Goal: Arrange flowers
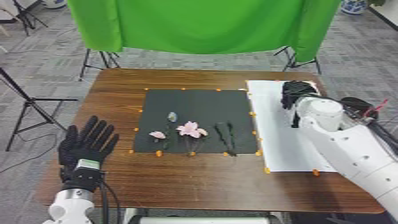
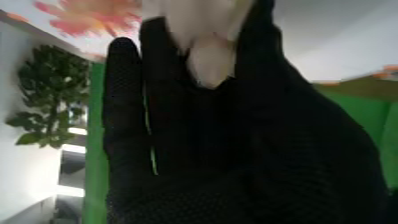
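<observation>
Grasping a pale flower [image 2: 211,57] in our right robot hand [image 1: 298,93], over the white board [image 1: 278,150] at two o'clock, we have our left robot hand [image 1: 86,144] released at nine. On the counter's [image 1: 213,185] black mat [image 1: 191,102], a pink flower [image 1: 189,130] lies toward seven, dark stems [image 1: 223,134] toward five.

From where I stand, no wording, brand, number or sign can be read. There is a small pale label, white with some green, on the black glove of the left robot hand [image 1: 83,146], down near the wrist. The label [image 1: 88,164] seems to carry marks, but they are too small and blurred for me to make out.
</observation>
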You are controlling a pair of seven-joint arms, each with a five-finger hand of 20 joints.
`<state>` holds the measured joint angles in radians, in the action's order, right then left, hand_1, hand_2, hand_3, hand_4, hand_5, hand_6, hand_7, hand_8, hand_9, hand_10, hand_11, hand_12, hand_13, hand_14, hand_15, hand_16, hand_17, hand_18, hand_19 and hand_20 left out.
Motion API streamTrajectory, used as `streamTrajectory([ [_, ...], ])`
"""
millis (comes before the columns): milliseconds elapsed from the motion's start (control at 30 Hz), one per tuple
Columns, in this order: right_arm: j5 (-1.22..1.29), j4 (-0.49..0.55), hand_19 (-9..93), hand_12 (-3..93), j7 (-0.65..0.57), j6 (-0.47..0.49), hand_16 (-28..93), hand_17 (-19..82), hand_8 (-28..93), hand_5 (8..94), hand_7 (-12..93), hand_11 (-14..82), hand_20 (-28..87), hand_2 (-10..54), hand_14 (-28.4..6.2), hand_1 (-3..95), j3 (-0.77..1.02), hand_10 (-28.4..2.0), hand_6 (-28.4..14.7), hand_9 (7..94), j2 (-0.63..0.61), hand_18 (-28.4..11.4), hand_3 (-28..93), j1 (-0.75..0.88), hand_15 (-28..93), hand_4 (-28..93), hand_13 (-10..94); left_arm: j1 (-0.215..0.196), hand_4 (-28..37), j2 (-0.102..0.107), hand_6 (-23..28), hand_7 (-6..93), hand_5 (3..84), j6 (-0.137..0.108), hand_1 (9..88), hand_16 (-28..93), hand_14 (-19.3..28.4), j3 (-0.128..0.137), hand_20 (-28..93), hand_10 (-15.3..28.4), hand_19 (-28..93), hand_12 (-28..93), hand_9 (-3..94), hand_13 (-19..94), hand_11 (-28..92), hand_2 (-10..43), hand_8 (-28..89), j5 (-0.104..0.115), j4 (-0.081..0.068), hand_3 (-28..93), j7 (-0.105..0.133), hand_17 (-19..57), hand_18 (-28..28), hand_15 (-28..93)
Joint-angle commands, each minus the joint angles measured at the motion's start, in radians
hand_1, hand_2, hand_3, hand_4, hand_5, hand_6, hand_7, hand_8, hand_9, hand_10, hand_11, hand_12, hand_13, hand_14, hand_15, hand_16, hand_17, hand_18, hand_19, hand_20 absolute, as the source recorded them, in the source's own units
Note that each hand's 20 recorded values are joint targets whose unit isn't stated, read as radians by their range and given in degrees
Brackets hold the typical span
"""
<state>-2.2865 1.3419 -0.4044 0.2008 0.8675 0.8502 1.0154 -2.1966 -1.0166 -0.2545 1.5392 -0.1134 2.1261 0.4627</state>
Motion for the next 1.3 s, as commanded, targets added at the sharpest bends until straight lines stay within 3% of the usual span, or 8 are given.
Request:
streamTrajectory([
  [33, -0.029, 0.018, 58, 34.3, 0.011, -0.254, 37, 26, -3, 75.2, 23, 9.0, 28, -3.5, -4.2, 58.7, -0.050, -6.4, 3.4, 83.8, -0.028, -14.4, 69, 0.028, 22, -28, 65, -0.008, -28.3, -0.006, 10.2, 14.1, 40.3, -0.005, 26.2, -7, 17.4, 0.000, 9, 16.5, 37, 12, 33.6, 24, 24, 16.6, -8, 0.004, 0.004, 70, -0.011, -6.6, 15.3, 41],
  [133, -0.026, 0.047, 58, 36.9, 0.018, -0.269, 40, 26, -2, 77.0, 22, 9.0, 28, -4.4, -3.9, 59.5, -0.051, -6.5, 3.1, 85.5, -0.037, -14.4, 69, 0.028, 21, -28, 66, -0.014, -28.3, -0.006, 10.3, 14.0, 40.4, -0.005, 26.1, -7, 17.3, 0.001, 9, 16.6, 37, 12, 33.6, 24, 24, 16.6, -8, 0.008, 0.008, 70, -0.004, -6.6, 15.3, 41],
  [333, 0.036, 0.226, 58, 37.4, 0.024, -0.307, 40, 26, -2, 78.0, 21, 9.2, 29, -5.1, -4.1, 58.3, -0.019, -6.9, 2.7, 86.2, -0.053, -14.7, 72, 0.079, 21, -28, 67, -0.012, -28.3, -0.004, 10.2, 14.0, 40.4, 0.005, 26.0, -8, 17.3, 0.005, 9, 16.6, 37, 11, 33.7, 24, 24, 16.6, -8, 0.004, 0.008, 70, -0.010, -6.7, 15.3, 41],
  [567, 0.169, 0.454, 58, 36.7, 0.070, -0.188, 40, 26, -1, 77.3, 21, 8.6, 29, -4.9, -4.9, 57.5, 0.071, -7.1, 2.2, 85.3, 0.017, -15.0, 73, 0.199, 21, -28, 66, -0.005, -28.3, -0.005, 10.2, 14.1, 40.5, 0.002, 26.1, -8, 17.5, 0.006, 9, 16.5, 37, 11, 33.7, 24, 24, 16.6, -8, 0.000, 0.003, 70, -0.021, -6.6, 15.2, 41],
  [800, 0.142, 0.435, 58, 36.1, 0.137, -0.140, 39, 26, -1, 76.9, 20, 8.7, 29, -4.5, -5.1, 57.8, 0.009, -7.2, 2.3, 84.8, 0.121, -15.2, 72, 0.215, 22, -28, 66, 0.001, -28.3, -0.007, 10.2, 14.2, 40.5, 0.003, 26.1, -8, 17.4, 0.001, 9, 16.4, 37, 11, 33.7, 24, 24, 16.6, -8, -0.005, 0.000, 70, -0.027, -6.6, 15.3, 41],
  [867, 0.094, 0.418, 59, 35.9, 0.146, -0.145, 39, 26, -1, 76.9, 20, 8.7, 29, -4.4, -5.2, 57.8, -0.015, -7.1, 2.3, 84.7, 0.138, -15.2, 72, 0.213, 22, -28, 66, 0.012, -28.3, -0.011, 10.2, 14.2, 40.4, 0.008, 26.1, -8, 17.4, -0.005, 9, 16.4, 37, 11, 33.7, 24, 24, 16.4, -8, -0.009, -0.005, 70, -0.039, -6.7, 15.3, 41],
  [1000, 0.067, 0.417, 61, 36.2, 0.084, -0.120, 39, 26, -1, 76.8, 20, 8.9, 30, -4.4, -5.2, 57.8, -0.034, -7.1, 2.4, 84.5, 0.155, -15.9, 72, 0.209, 22, -28, 66, 0.028, -28.3, -0.008, 10.2, 14.2, 40.5, 0.010, 26.3, -8, 17.3, -0.014, 9, 16.5, 37, 11, 33.6, 24, 24, 16.1, -8, -0.008, -0.011, 70, -0.048, -6.7, 15.3, 41],
  [1300, -0.021, 0.404, 65, 36.7, 0.092, -0.161, 38, 26, -1, 76.4, 20, 9.3, 32, -4.4, -5.8, 57.8, -0.038, -7.6, 2.1, 84.5, 0.146, -16.8, 72, 0.220, 23, -28, 65, 0.007, -28.3, -0.008, 10.2, 14.3, 40.4, 0.001, 26.5, -8, 17.4, 0.002, 9, 16.5, 37, 11, 33.6, 23, 24, 16.0, -9, -0.006, -0.004, 70, -0.041, -6.7, 15.3, 41],
])
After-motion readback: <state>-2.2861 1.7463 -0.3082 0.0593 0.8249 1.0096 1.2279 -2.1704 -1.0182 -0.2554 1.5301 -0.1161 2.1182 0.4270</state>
